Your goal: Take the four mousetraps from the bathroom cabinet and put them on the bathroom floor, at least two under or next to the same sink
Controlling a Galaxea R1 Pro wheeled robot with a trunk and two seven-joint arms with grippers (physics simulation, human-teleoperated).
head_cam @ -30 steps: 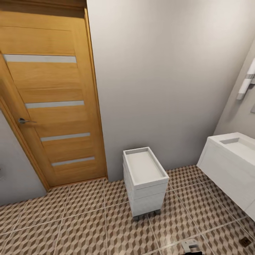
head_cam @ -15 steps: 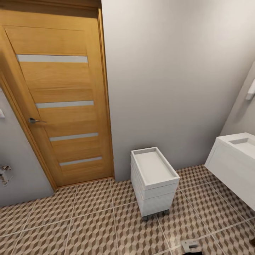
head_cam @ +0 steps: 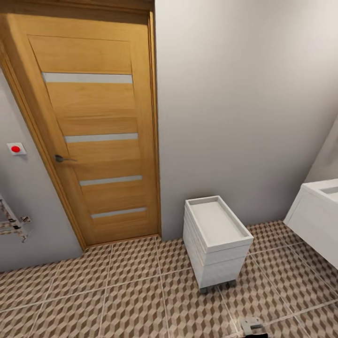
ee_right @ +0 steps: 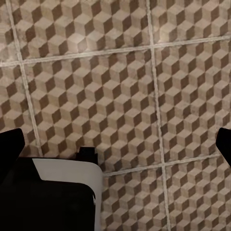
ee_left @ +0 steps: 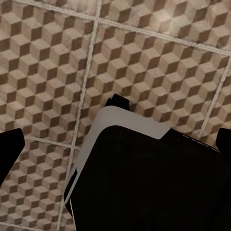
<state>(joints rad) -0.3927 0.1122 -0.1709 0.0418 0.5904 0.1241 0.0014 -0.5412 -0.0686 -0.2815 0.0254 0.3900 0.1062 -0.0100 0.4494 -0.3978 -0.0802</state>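
Where the two wrist cameras looked down, each recorded the bathroom floor (ee_left: 159, 72) with its brown, beige and white cube print and pale grout lines; in the left wrist view the left gripper (ee_left: 115, 144) showed as dark fingertips at both side edges, spread wide apart with nothing between them; below them sat part of the robot's base (ee_left: 144, 178), dark with a pale rim, over the tiles; in the right wrist view the right gripper (ee_right: 115, 142) likewise had its fingertips at opposite edges, parted and empty, with a corner of the same base (ee_right: 53, 197) under it; no mousetrap lay on the tiles seen by either wrist camera

From the head camera, nearest the robot, a small white and dark part (head_cam: 252, 325) sat at the lower edge over the floor (head_cam: 131, 300); I could not tell what it was; beyond it a small white drawer unit (head_cam: 217, 244) stood on dark feet on the tiles, its tray-like top bare, just in front of the pale wall (head_cam: 244, 108); at the right edge the white cupboard base of the sink (head_cam: 319, 216) came partly into frame, well apart from the drawer unit; at the left edge a metal fitting (head_cam: 11, 220) projected from the grey wall, with a small white plate bearing a red button (head_cam: 16, 149) above it; farthest, a closed orange-brown wooden door (head_cam: 94, 131) with four pale horizontal strips and a dark lever handle (head_cam: 62, 158) was set in the wall
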